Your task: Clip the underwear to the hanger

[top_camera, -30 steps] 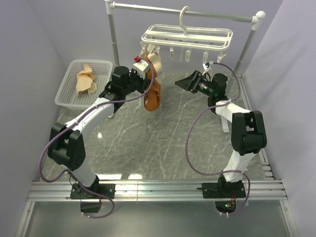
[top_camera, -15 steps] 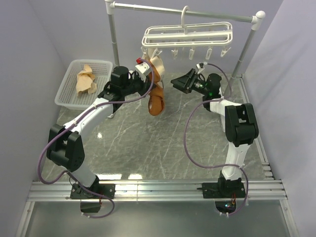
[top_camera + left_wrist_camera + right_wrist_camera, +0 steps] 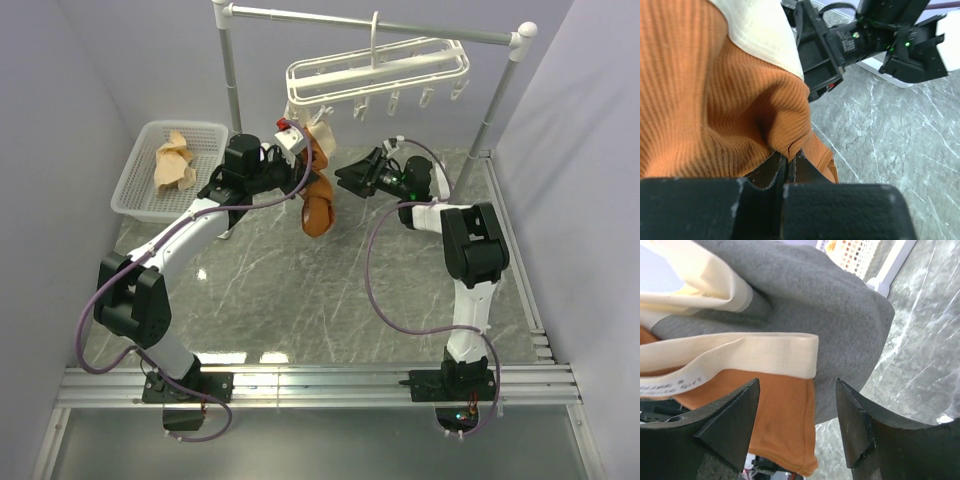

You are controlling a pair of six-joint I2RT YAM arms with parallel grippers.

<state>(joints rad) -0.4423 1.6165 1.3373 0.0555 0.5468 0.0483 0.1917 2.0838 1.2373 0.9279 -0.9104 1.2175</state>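
The rust-orange underwear hangs from my left gripper just below the left end of the white hanger, which hangs tilted from the rail. In the left wrist view my left gripper is shut on a fold of the ribbed orange underwear. My right gripper is open, right beside the underwear. In the right wrist view its jaws stand wide apart in front of the underwear's orange edge and beige waistband.
A grey-and-beige garment hangs right behind the underwear. A white basket with a light tan cloth sits at the back left. The grey rail on white posts spans the back.
My right gripper has moved left, up to the underwear. My left gripper has shifted slightly right with the underwear. The hanger has tilted, its right end now higher.
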